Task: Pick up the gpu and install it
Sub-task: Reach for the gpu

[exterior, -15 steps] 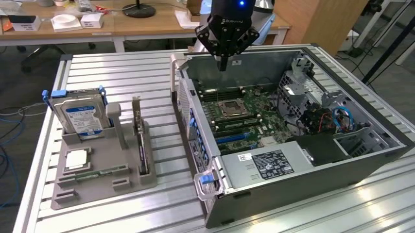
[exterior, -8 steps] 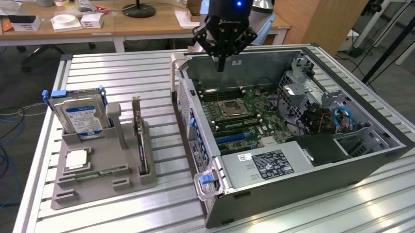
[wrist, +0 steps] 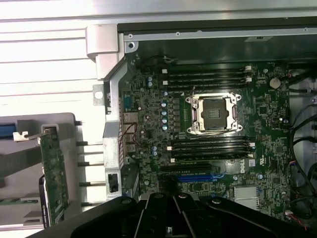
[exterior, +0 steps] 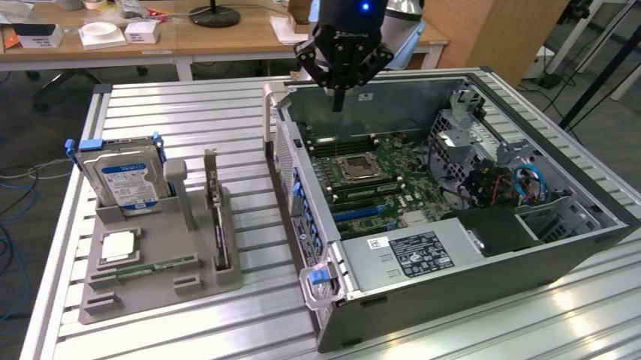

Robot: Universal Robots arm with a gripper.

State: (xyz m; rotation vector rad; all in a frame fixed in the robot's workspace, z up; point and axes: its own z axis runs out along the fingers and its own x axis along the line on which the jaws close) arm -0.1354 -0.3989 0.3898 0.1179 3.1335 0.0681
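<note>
Above the inside of the computer case (exterior: 470,281), our claw (exterior: 338,103) is squeezed together, empty. The gpu (exterior: 215,217) stands in the gray tray (exterior: 200,281) at the exterior view's left; we should grab its top edge squarely.

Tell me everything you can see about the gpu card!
The gpu is a thin flat card standing on its edge in a slot of the grey holder, to the exterior view's left of the computer case. One face looks green with tiny parts; a silver bracket sits at one end. Only the holder touches it.
</note>
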